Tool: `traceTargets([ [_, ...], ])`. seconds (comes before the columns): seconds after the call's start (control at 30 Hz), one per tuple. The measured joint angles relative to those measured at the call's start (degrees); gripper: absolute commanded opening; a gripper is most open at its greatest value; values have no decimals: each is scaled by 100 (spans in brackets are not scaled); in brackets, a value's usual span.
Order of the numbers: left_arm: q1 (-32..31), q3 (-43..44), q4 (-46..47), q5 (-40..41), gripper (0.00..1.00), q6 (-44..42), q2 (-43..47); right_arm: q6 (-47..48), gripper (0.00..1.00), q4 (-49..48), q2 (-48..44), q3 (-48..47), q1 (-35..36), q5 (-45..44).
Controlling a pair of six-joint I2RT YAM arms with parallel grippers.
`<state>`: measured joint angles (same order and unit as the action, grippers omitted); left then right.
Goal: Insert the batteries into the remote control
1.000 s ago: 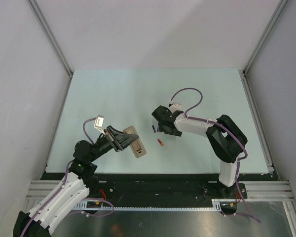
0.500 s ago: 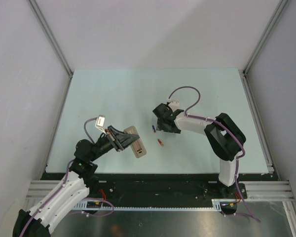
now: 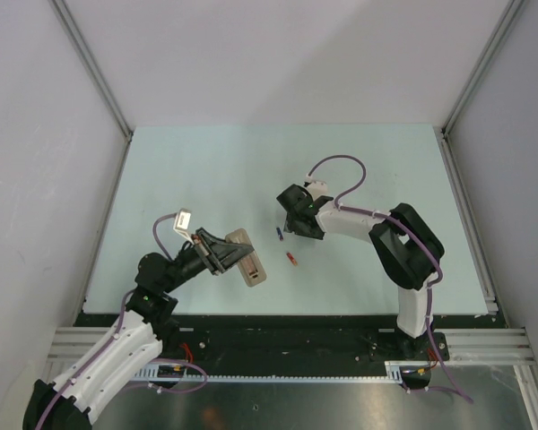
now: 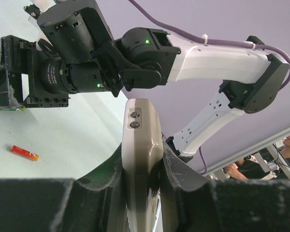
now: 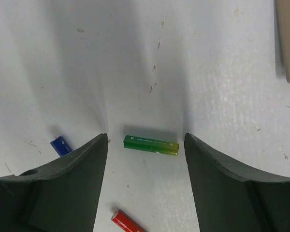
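Pale green table [image 3: 206,170] beneath everything, scuffed and speckled in the right wrist view. On its right side, the black-and-white right arm [image 3: 403,246], elbow bent, reaching leftward to the middle of the surface. On the left, the left arm [image 3: 125,345], stretched up and rightward from its base.

Clamped in the left gripper [image 4: 141,166]: the remote control [image 4: 141,140], narrow pale end toward the wrist camera, pinched by its flat faces between the two black fingers [image 4: 179,174]. From above, set at an angle over the near-left part of the table. Raised well off the surface.

Right gripper [image 5: 145,138] low over the table, jaws parted, grasping nothing. Between its fingers [image 5: 63,183] and touching neither: the green battery [image 5: 151,145], flat on the table, its length running from one finger toward the other, a gap at each end.

Nearer the right wrist camera, the red battery [image 5: 128,222], flat and partly cut off by the lower edge. From above, between the remote control and the right gripper, apart from both.

Just outside one finger, the dark blue battery [image 5: 61,146], partly hidden behind it.
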<state>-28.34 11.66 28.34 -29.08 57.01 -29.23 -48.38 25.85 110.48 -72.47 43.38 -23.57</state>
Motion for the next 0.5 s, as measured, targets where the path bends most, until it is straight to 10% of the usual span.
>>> traceTargets([
  [0.5, -2, -72, -26, 0, 0, 2, 0, -2, 67, 11, 39, -37, 7, -59],
])
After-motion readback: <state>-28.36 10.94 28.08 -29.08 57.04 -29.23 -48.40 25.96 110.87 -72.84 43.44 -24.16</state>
